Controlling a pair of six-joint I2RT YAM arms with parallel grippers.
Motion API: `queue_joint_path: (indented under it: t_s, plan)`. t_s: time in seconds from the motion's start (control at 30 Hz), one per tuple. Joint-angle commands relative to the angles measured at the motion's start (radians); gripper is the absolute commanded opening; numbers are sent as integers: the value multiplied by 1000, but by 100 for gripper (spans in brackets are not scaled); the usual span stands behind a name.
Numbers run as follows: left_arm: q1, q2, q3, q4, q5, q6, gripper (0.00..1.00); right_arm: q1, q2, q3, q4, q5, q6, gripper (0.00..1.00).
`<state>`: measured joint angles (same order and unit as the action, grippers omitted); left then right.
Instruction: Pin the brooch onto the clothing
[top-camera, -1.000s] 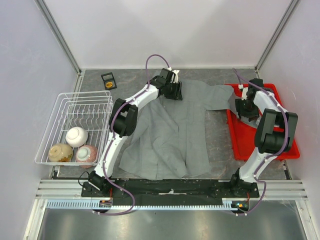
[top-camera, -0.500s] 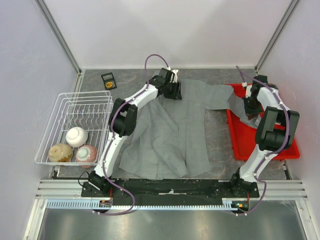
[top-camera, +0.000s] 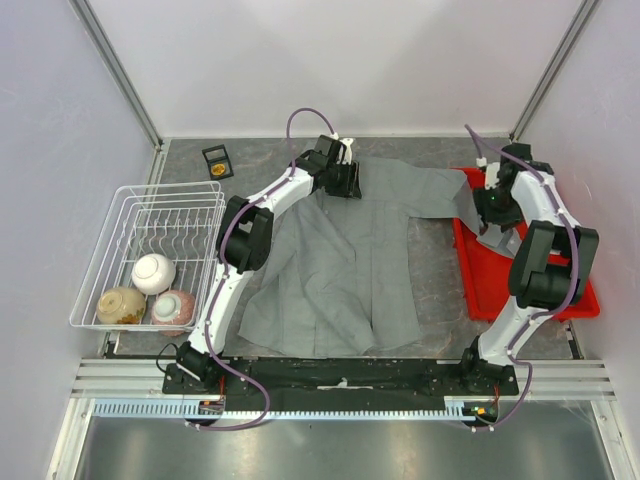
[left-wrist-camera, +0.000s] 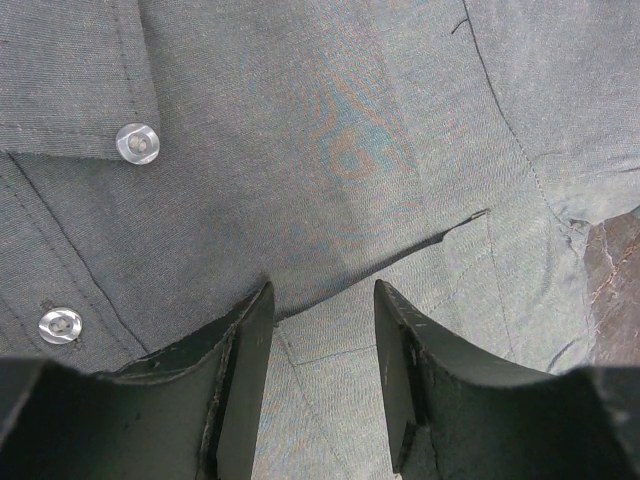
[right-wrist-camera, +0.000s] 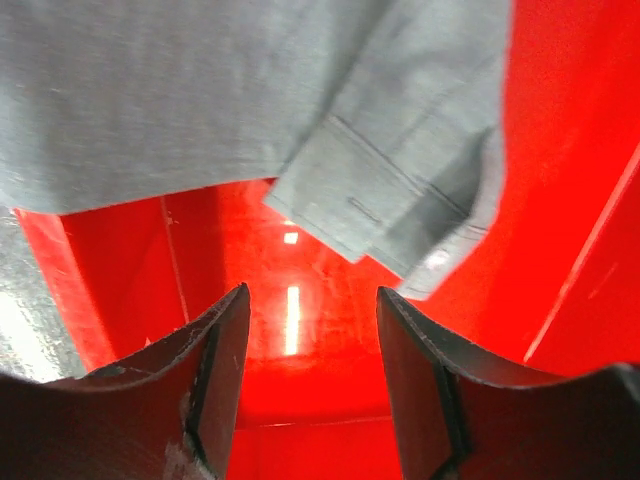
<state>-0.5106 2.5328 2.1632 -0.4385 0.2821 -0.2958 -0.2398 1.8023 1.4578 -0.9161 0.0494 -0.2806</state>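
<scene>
Right arm has swung a touch farther back over the red tray; the left one hasn't budged.

Overhead: brooch sits in its black case, well left of the left tool, untouched.

Left wrist: jaws apart over the shirt, holding nothing; a button just ahead-left could snag.

Right wrist: right tool apart too, cuff dangling just ahead. Closing there might drag the shirt crooked.

Shirt of matt woven cloth, tray glossy plastic (reflective).
</scene>
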Motion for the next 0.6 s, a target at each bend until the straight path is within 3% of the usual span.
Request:
queue_joint_path:
  t_s: [0.0,0.33,0.43,0.57]
  plan:
    - [11,4,-32,-59,-20,-16,53,37,49,-27,66,-2,58,61]
    - [14,15,-26,-54,-20,-12,52,42,173,-28,164,32,95,56]
    - [14,14,-28,-54,-21,-14,52,42,183,-42,163,36,83,46]
    - [15,17,-28,-54,-24,-17,52,40,154,-34,137,55,51,17]
